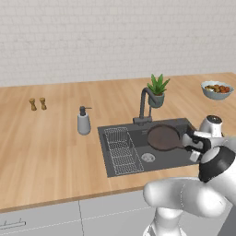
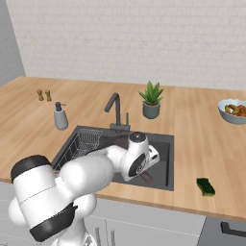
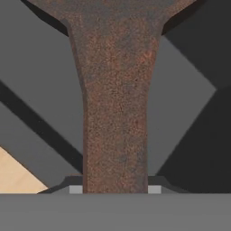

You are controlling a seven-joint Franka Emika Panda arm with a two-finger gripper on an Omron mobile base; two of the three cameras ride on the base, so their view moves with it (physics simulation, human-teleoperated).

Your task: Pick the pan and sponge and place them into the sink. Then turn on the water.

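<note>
1. Steel-wire rack fills the left part of the sink, with the round drain just to its right on the basin floor.
2. Right of the drain, the frying pan hangs over the middle of the basin, below and a little in front of the tap. Whether its underside touches the floor yet I cannot tell.
3. Its long axis runs left to right: bowl toward the rack, handle pointing right, straight into my tool.
4. My tool is clamped on that handle. In the hand view the rusty-brown bar runs up from between my fingertips and flares into the bowl at the top.
5. So the pan lies directly ahead of my tool, along its own line. I judge the release only needs a short drop, since the bowl is already inside the sink walls.
6. Farther right, the sponge lies on the wooden desk, just beyond the sink's right rim and near the front edge.
7. No water runs from the tap.
8. I can read no brand, label or writing anywhere.
</note>
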